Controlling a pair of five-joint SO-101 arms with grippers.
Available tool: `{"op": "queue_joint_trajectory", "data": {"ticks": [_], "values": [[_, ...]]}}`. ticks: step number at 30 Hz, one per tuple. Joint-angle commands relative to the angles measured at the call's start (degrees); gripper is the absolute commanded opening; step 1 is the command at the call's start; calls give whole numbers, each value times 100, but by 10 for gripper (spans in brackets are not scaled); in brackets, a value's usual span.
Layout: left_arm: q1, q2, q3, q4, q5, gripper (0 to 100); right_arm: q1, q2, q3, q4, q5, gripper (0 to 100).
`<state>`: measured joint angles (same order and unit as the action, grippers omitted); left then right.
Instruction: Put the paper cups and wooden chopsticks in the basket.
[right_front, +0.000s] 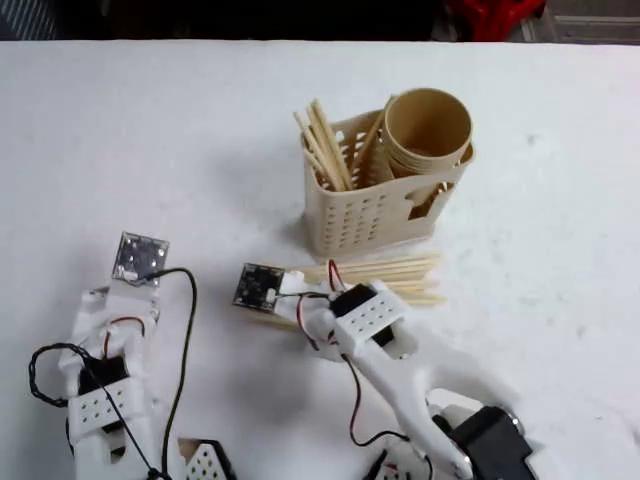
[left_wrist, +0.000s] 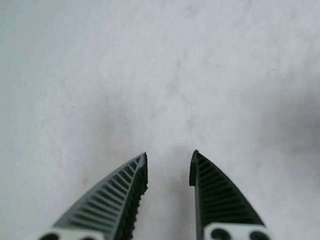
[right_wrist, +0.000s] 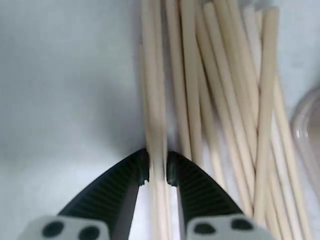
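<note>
The right fingers (right_wrist: 125, 185) were closed on the outermost wooden chopsticks (right_wrist: 154, 100), the others lying just beside on the desk (right_wrist: 60, 75); the left fingers (left_wrist: 125, 195) were open. The light, stiff, slippery sticks were judged best pinched mid-length.

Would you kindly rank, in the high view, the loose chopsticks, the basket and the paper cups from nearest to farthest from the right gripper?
1. The loose chopsticks, lying on the table, pinched around mid-length by the right gripper.
2. The basket, standing just behind them.
3. The paper cups, stacked inside it at its far right corner.
</note>
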<state>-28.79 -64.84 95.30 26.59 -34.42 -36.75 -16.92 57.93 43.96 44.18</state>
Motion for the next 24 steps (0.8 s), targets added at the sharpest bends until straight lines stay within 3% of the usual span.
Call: {"op": "queue_joint_trajectory", "data": {"ticks": [1,12,24], "values": [[84,-66,-18,-114,26,155,31,-532,-114,154,35,15],[84,-66,-18,-114,26,155,40,-2132,-114,734,0,15],[84,-66,-18,-114,26,155,646,-3741,-1354,760,-1697,15]]}}
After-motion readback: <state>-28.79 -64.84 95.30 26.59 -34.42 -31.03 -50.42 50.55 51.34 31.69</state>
